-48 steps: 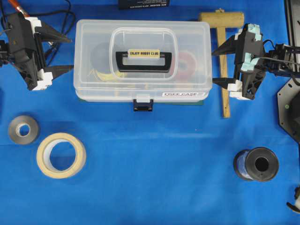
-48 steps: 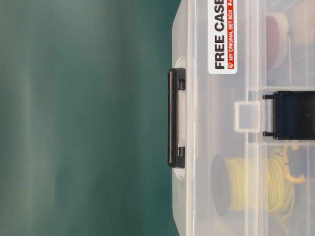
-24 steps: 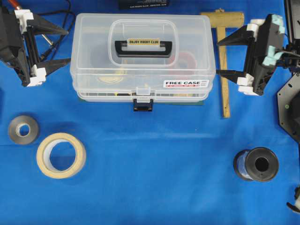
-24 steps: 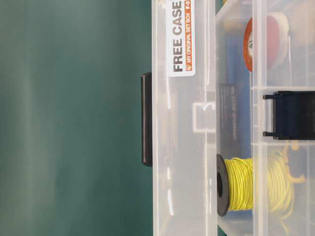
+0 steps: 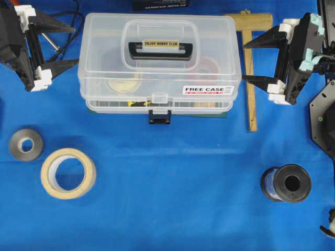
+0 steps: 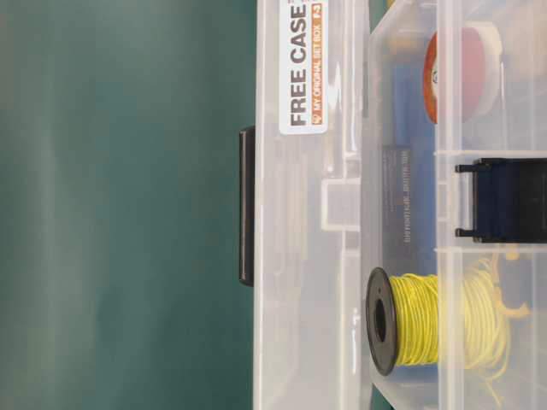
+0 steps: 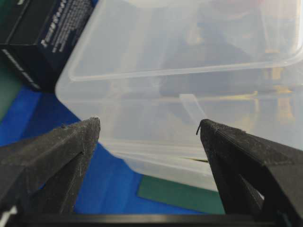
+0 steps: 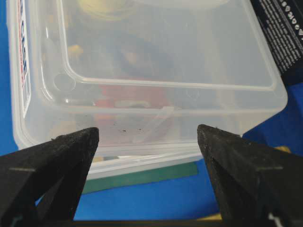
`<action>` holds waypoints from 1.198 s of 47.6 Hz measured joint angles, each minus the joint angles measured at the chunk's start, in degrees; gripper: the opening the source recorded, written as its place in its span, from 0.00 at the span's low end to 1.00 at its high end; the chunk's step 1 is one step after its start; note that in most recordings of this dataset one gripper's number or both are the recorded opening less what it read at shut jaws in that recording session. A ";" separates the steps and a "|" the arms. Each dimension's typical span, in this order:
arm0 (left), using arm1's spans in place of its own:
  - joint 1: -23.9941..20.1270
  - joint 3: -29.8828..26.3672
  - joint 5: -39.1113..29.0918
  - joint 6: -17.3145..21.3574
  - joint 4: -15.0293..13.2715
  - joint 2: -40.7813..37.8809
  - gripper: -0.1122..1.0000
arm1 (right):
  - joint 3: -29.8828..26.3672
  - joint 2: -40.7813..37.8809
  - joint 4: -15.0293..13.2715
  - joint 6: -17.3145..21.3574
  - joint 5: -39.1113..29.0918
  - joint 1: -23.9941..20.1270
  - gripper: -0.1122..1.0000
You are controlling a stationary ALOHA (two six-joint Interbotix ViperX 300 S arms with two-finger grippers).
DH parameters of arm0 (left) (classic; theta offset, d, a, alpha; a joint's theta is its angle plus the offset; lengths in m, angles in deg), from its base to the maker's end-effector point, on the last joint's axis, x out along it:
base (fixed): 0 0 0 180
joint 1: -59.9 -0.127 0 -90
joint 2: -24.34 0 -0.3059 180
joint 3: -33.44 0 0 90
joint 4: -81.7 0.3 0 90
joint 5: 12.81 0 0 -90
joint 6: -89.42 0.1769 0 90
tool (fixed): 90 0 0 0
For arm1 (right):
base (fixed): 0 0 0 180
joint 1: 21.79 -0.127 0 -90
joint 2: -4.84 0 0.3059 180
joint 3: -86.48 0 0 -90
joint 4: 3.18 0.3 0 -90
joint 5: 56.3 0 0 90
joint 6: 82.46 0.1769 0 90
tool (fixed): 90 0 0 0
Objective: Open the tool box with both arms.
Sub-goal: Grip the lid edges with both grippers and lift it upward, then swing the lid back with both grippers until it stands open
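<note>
The clear tool box (image 5: 104, 68) stands at the back middle on a green mat. Its lid is lifted off the base at the front, with a gap between them in the table-level view (image 6: 299, 213). The black handle (image 5: 160, 48) lies on the lid. The black latch (image 5: 159, 116) hangs loose on the base front. My left gripper (image 5: 75, 46) is open at the lid's left end, its near fingertip against the lid's edge. My right gripper (image 5: 244, 63) is open at the right end. Both wrist views show open jaws (image 7: 149, 125) (image 8: 147, 132) facing the raised lid's ends (image 7: 189, 47) (image 8: 165, 47).
A wooden mallet (image 5: 248, 68) lies under my right gripper. A masking tape roll (image 5: 68, 172) and a grey roll (image 5: 26, 144) lie front left, a black spool (image 5: 287, 183) front right. A black carton (image 5: 159, 4) stands behind the box. Inside are yellow wire (image 6: 419, 320) and red tape (image 6: 461, 68).
The lid has risen from shut to lifted off the base at the front. Both grippers have moved up and back with its ends, still open.
</note>
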 measured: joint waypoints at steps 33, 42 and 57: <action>-4.92 -2.81 0.00 -0.09 -0.09 0.18 0.92 | -3.34 0.35 0.09 0.09 0.00 8.35 0.86; -6.24 -3.78 -0.09 -0.09 -0.09 -0.26 0.92 | -3.96 0.35 0.09 0.44 0.44 9.93 0.86; -9.40 -5.36 0.00 -0.44 -0.09 -1.14 0.92 | -4.66 -0.79 0.09 0.44 3.69 13.45 0.86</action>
